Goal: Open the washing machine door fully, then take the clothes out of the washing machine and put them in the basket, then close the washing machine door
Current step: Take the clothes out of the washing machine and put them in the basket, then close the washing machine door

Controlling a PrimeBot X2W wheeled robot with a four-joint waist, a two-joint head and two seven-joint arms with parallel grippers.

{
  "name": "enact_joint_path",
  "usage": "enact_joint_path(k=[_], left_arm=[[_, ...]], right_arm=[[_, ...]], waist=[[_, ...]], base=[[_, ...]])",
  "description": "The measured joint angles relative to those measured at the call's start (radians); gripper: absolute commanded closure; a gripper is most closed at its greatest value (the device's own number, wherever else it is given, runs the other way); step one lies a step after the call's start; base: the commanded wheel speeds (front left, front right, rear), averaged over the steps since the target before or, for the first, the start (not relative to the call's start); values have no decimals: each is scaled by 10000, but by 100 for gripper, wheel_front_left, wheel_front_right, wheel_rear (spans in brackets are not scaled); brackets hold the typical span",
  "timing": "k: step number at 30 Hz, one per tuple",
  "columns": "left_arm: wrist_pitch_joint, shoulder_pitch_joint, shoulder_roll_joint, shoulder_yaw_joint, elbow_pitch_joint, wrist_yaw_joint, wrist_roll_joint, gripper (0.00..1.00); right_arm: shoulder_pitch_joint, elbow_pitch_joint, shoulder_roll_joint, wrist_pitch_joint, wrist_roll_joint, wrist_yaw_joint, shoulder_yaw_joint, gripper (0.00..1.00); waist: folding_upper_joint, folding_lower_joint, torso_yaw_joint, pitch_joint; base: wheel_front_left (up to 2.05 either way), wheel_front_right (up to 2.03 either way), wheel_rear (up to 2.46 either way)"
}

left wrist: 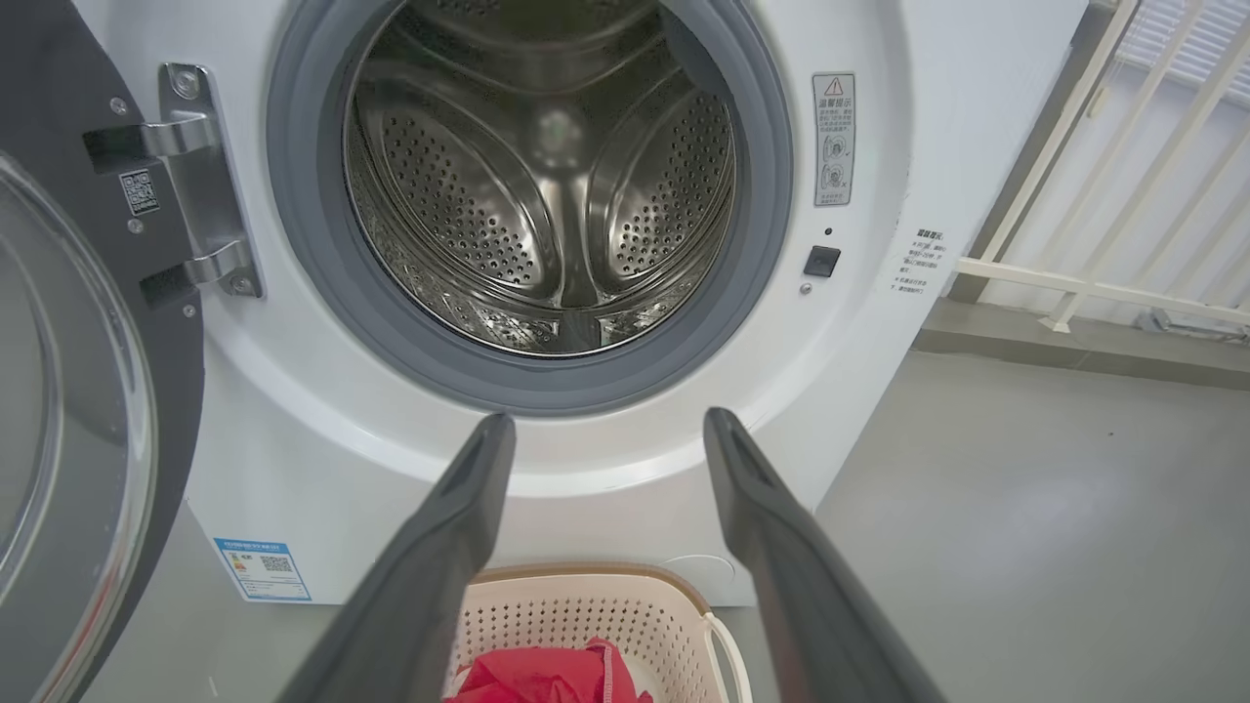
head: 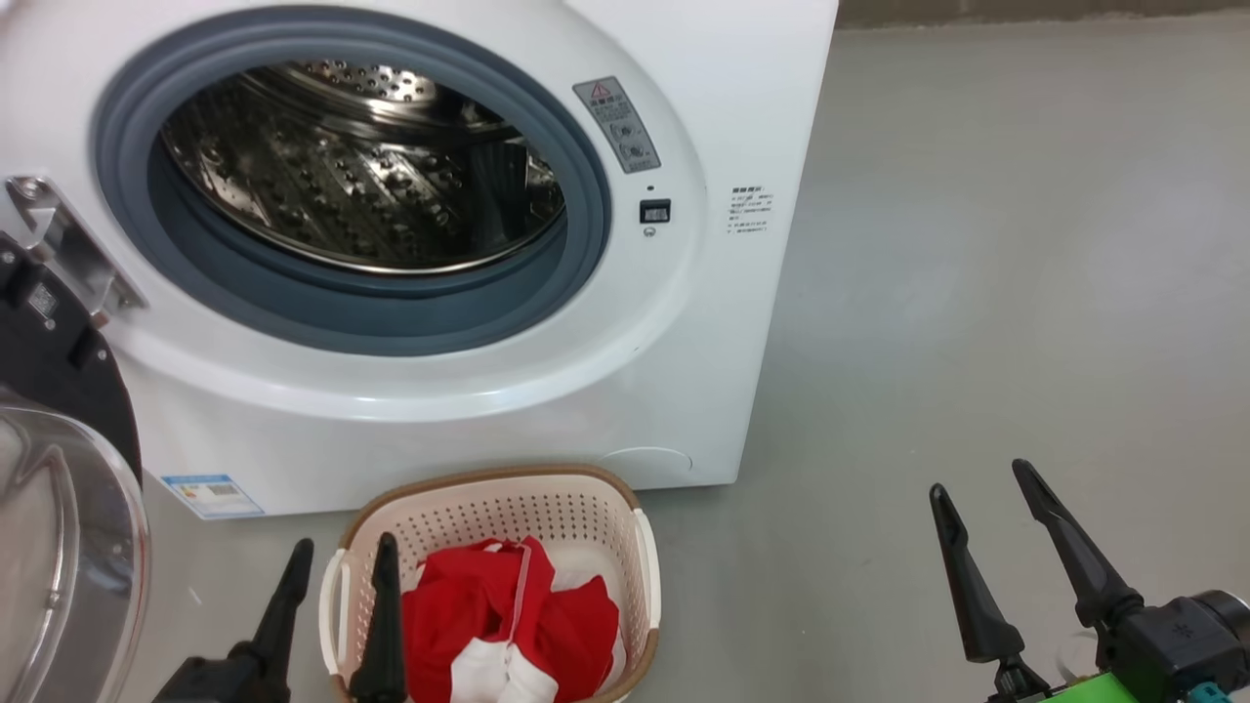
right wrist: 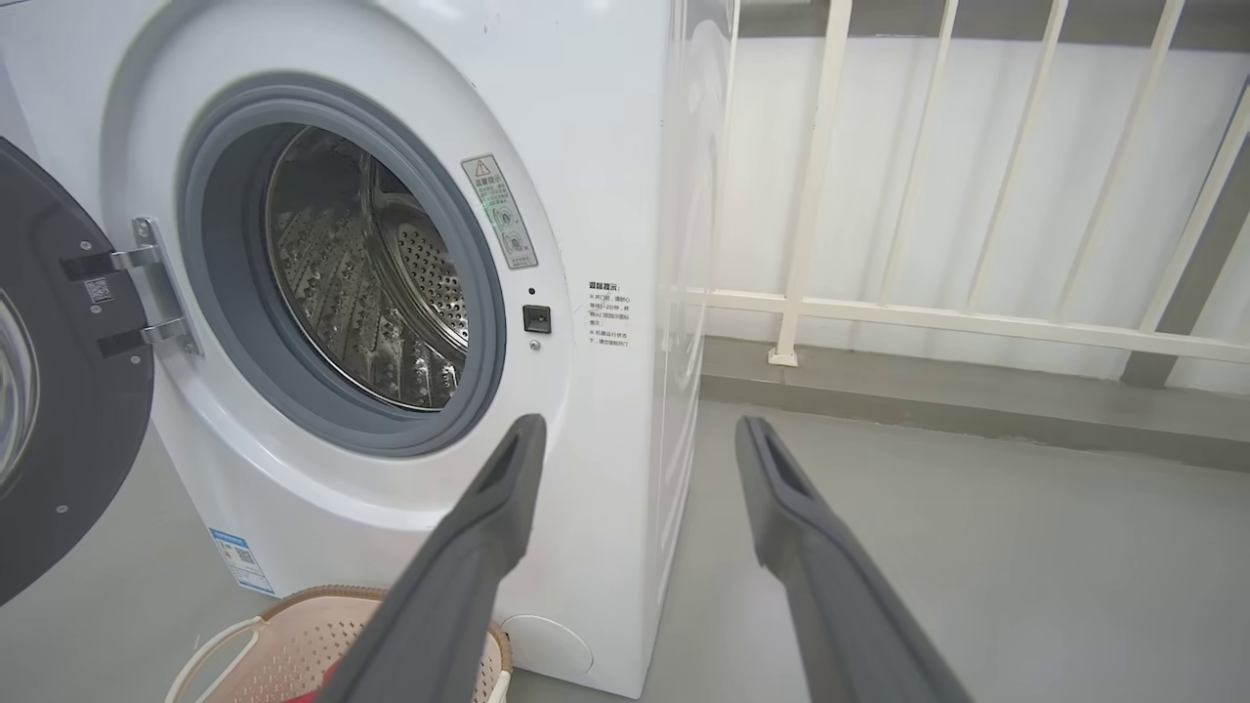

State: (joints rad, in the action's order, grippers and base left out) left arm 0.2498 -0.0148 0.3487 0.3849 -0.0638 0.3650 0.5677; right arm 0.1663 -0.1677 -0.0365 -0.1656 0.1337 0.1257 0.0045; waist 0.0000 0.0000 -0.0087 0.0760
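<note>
Black door (head: pixel 59 410) w/ clear glass bowl stands wide open at the lower-left edge of the head view, swung out on its steel hinge (head: pixel 68 254) at mid-left. Drum (head: pixel 361 176), upper centre, looks bare, and no fabric shows on the gasket (head: pixel 391 322). Red-and-white clothes (head: pixel 508 615) lie in the basket (head: pixel 488 478) at bottom centre, just in front of the washer (head: pixel 684 293). By my read unloading is done & shutting the door is what's left.

Left gripper (head: pixel 344 547), bottom left: fingers spread wide, holding nothing, one finger overlapping the basket's left side in the frame. Right gripper (head: pixel 979 480), bottom right over grey floor (head: pixel 977 244): also wide & empty.

To do it well:
- The left arm is nearest the door, so it's prob. the one to use.
- Get behind the door's outer face, far from the hinge. Push on the black rim, not the glass, & follow the arc.
- Keep fingers clear of the basket & the opening.
- Press firmly on the latch side till it seats.
</note>
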Motion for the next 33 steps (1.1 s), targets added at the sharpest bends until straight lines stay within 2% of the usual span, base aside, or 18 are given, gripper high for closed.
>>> enact_joint_path(k=[14,33], left_arm=[[-2,1601,173,-487,-717,253,-604,0],[-2,1815,228,-414,-943,393,-1012,0]], right_arm=[[829,-167,21,-17,-35,0,-510,0],[1017,-385,33,-59,-4,0,-575,0]], waist=[[0,0,-222,-836],[0,0,-168,-853]], base=[[0,0,0],[0,0,0]])
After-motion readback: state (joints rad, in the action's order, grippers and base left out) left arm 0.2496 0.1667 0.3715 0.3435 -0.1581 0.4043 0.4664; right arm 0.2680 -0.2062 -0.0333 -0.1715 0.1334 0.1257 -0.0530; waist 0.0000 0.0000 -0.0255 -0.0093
